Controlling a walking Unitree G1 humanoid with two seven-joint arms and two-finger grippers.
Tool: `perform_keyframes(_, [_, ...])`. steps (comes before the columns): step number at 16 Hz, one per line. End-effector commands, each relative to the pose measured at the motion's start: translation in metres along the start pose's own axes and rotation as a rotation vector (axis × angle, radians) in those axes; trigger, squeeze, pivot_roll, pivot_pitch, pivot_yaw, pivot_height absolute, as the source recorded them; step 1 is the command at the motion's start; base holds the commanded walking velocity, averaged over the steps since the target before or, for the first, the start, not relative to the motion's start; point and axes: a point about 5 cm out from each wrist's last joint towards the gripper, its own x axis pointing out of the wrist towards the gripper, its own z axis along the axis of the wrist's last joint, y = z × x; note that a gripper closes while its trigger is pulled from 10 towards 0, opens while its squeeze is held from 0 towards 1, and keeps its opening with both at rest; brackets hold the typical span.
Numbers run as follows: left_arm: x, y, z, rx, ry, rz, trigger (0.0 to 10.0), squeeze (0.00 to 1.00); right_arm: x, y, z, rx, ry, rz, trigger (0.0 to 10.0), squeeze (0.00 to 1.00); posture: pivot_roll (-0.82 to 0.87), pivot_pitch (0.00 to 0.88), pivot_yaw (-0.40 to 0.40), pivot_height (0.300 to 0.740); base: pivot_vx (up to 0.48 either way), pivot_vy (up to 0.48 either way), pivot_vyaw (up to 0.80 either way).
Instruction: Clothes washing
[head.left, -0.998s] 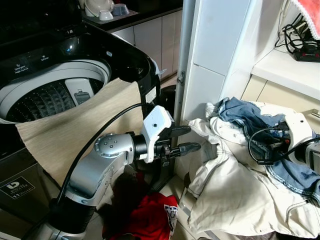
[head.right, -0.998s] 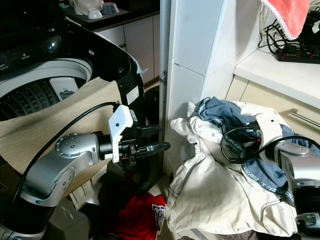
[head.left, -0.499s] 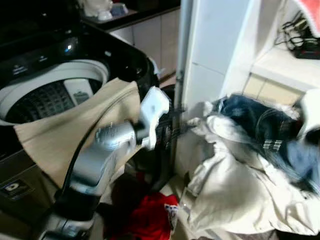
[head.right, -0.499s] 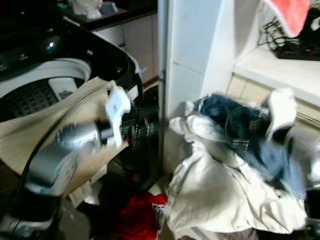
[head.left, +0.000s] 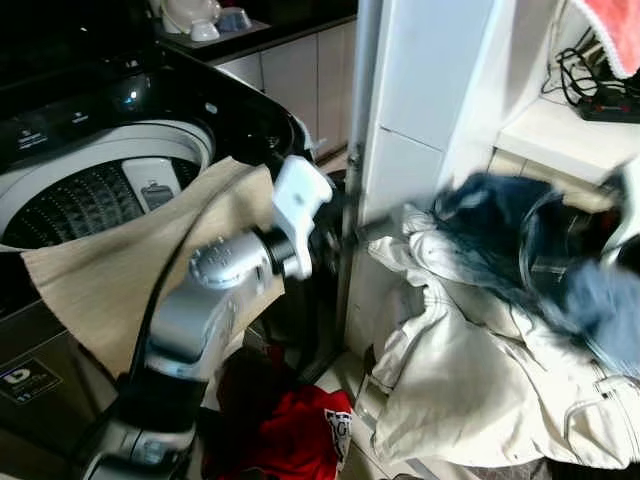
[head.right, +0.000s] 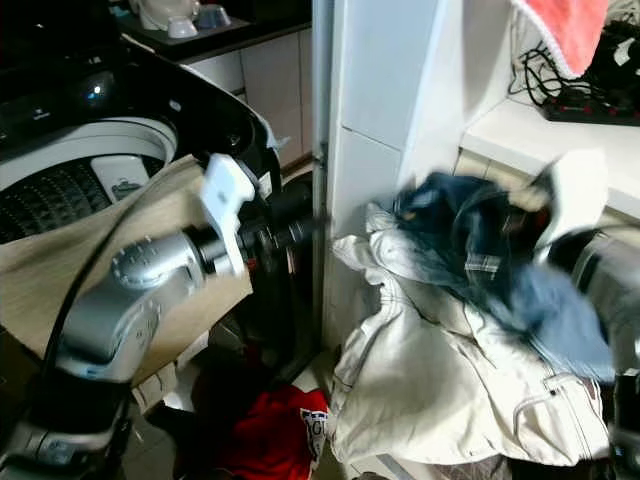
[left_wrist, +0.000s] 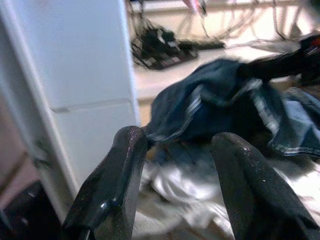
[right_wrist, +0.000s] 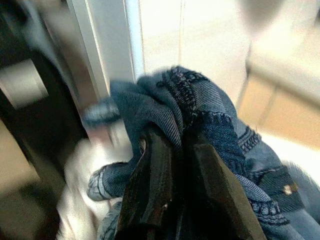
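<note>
At my one o'clock a white cabinet (head.left: 425, 90) stands. A power strip (head.left: 610, 103) with cables lies on the shelf (head.left: 560, 135) at two. Dishes (head.left: 205, 17) sit on the counter at eleven.

A white panelled wall (head.left: 430, 90) with a vertical metal strip (head.left: 358, 150) along its edge is seen at the centre of the room. Beyond it, pale cabinet doors (head.left: 300, 75) are set under a dark countertop (head.left: 255, 35), on which white crockery (head.left: 195, 15) is stood. A white shelf (head.right: 545, 135) carrying a tangle of black cables (head.right: 580, 90) is fixed to the other side of the wall, and a pink towel (head.right: 570, 30) is hung above it. The floor (head.left: 335, 375) is pale.
</note>
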Motion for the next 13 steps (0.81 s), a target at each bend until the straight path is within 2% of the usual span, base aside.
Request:
perform_keyframes(1, [0.001,0.007,0.008,0.025,-0.034,0.038,10.0,0.0,-0.011,0.005,0.045,0.04,-0.237,0.062,0.0,0.0,-0.17,0.0,0.037,0.74,0.0,0.0,0.0])
perform_keyframes(2, [0.001,0.007,0.013,0.021,-0.067,0.041,10.0,0.0,-0.017,0.008,0.06,0.078,-0.318,0.112,0.0,0.0,-0.17,0.0,0.037,0.74,0.0,0.0,0.0])
perform_keyframes(3, [0.004,0.006,0.021,0.021,-0.107,0.037,10.0,0.0,-0.02,0.015,0.066,0.084,-0.343,0.183,0.0,0.0,-0.17,0.0,0.036,0.74,0.0,0.0,0.0])
perform_keyframes(4, [0.006,0.005,0.026,0.028,-0.131,0.033,10.0,0.0,-0.021,0.021,0.067,0.082,-0.341,0.229,0.0,0.0,-0.17,0.0,0.034,0.74,0.0,0.0,0.0])
perform_keyframes(7, [0.023,-0.006,0.062,0.048,-0.295,-0.034,10.0,0.0,-0.013,0.06,0.055,0.072,-0.281,0.434,0.0,0.0,-0.17,0.0,0.029,0.74,0.0,0.0,0.0])
perform_keyframes(8, [0.029,-0.011,0.075,0.041,-0.347,-0.076,10.0,1.0,-0.008,0.07,0.052,0.093,-0.275,0.474,0.0,0.0,-0.17,0.0,0.025,0.74,0.0,0.0,0.0])
perform_keyframes(9, [0.033,-0.018,0.08,0.056,-0.353,-0.124,10.0,1.0,-0.006,0.076,0.049,0.104,-0.266,0.499,0.0,0.0,-0.17,0.0,0.024,0.74,0.0,0.0,0.0])
perform_keyframes(11, [0.038,-0.023,0.082,0.077,-0.357,-0.145,10.0,1.0,-0.006,0.086,0.046,0.091,-0.252,0.561,0.0,0.0,-0.16,0.0,0.021,0.74,0.0,0.0,0.0])
perform_keyframes(13, [0.041,-0.03,0.075,0.107,-0.309,-0.207,10.0,1.0,-0.008,0.093,0.046,0.082,-0.248,0.602,0.0,0.0,-0.16,0.0,0.015,0.74,0.0,0.0,0.0])
